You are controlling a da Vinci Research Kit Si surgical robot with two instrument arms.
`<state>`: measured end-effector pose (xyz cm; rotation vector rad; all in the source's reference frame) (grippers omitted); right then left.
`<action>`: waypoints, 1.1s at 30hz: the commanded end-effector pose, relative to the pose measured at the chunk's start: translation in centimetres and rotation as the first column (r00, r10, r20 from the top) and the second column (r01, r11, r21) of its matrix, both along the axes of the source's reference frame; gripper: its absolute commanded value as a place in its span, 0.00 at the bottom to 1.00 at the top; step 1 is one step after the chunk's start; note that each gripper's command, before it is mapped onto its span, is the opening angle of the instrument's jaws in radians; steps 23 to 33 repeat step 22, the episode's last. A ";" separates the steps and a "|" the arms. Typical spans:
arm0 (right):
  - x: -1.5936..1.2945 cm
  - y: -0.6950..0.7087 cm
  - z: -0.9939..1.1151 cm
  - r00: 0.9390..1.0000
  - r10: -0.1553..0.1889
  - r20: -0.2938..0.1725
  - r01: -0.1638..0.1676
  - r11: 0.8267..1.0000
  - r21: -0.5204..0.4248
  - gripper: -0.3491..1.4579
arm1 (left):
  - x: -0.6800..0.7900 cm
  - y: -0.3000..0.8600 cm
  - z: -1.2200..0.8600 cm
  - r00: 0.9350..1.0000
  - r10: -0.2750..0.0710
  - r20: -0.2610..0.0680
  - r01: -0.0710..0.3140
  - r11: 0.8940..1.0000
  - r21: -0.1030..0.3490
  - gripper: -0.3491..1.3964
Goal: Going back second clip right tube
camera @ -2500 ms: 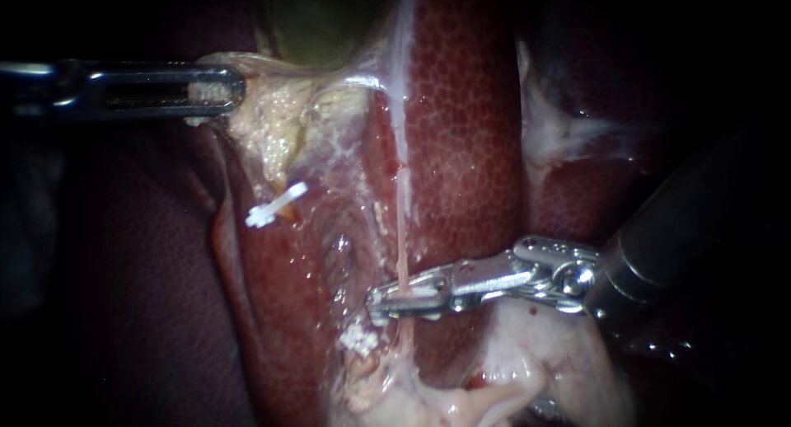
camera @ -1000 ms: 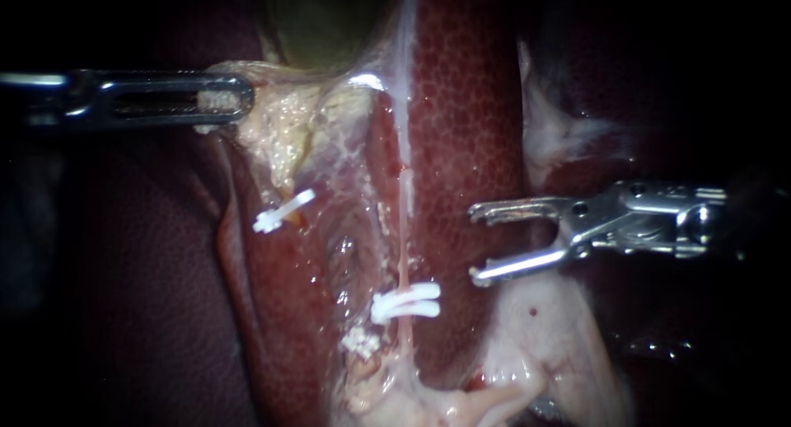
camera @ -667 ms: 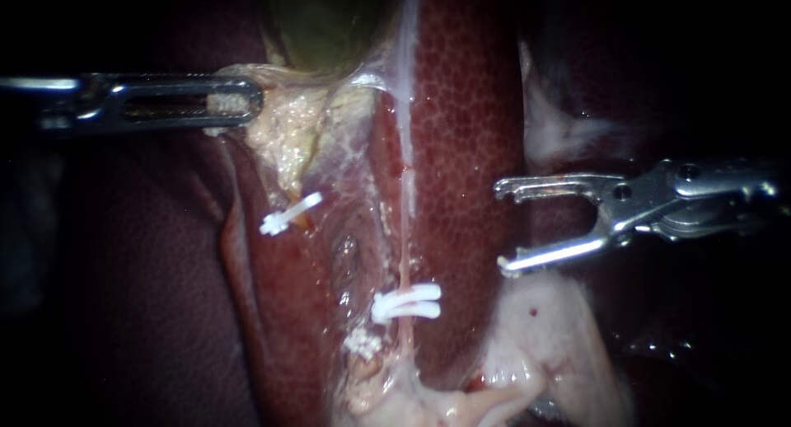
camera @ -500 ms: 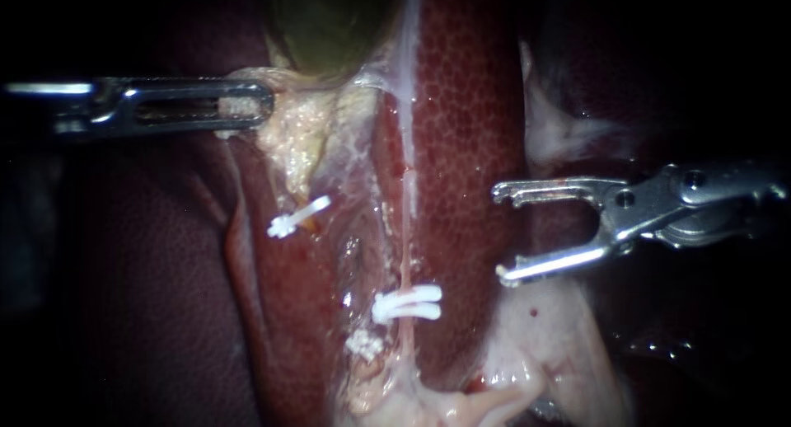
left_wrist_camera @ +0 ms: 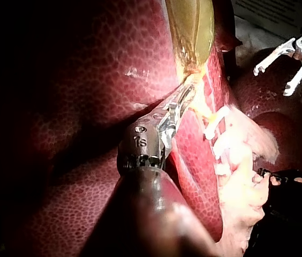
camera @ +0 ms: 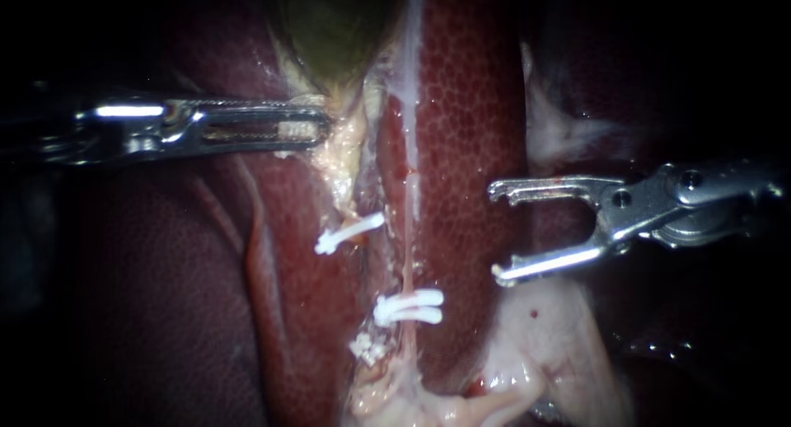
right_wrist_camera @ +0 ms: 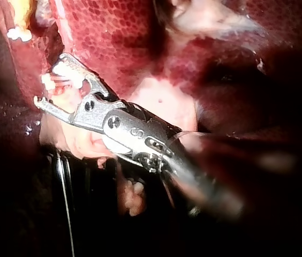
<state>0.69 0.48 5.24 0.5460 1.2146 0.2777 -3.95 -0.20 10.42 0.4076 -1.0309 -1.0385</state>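
Right tube (camera: 409, 246), clip (camera: 408, 307) across it, right instrument (camera: 494, 231) jaws apart alongside, left instrument (camera: 313, 130) clamped on tissue (camera: 344, 143)

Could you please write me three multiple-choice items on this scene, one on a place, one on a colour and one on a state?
1. The right instrument has its pincer:
A. around the lower clip
B. clear of both clips, over the liver
C. on the gallbladder

2. The clips are:
A. blue
B. white
C. gold

3. The left instrument has its pincer:
A. open and empty
B. shut on a clip
C. shut on pale tissue

Key:
1 B: bare liver shows between it and the lower clip.
2 B: the upper clip and the lower clip both show white.
3 C: it is closed on the tissue just under the gallbladder.
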 end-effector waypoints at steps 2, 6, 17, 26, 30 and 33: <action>0.00 0.00 0.00 1.000 0.000 0.000 0.000 1.000 0.000 0.52 | -0.02 -0.02 0.02 1.000 0.003 0.001 -0.003 1.000 0.001 0.00; 0.01 0.00 0.00 1.000 -0.002 -0.002 0.002 1.000 0.001 0.52 | -0.04 -0.03 0.03 1.000 0.008 0.002 -0.008 1.000 0.002 0.00; 0.02 -0.01 -0.01 1.000 -0.003 -0.003 0.003 1.000 -0.005 0.52 | -0.04 -0.03 0.03 1.000 0.010 0.003 -0.010 1.000 0.002 0.00; 0.02 -0.01 -0.01 1.000 -0.003 -0.003 0.003 1.000 -0.004 0.52 | -0.05 -0.03 0.03 1.000 0.010 0.003 -0.010 1.000 0.002 0.00; 0.02 -0.01 -0.01 1.000 -0.003 -0.003 0.003 1.000 -0.004 0.52 | -0.05 -0.03 0.03 1.000 0.010 0.003 -0.010 1.000 0.002 0.00; 0.02 -0.01 -0.01 1.000 -0.003 -0.003 0.003 1.000 -0.004 0.52 | -0.05 -0.03 0.03 1.000 0.010 0.003 -0.010 1.000 0.002 0.00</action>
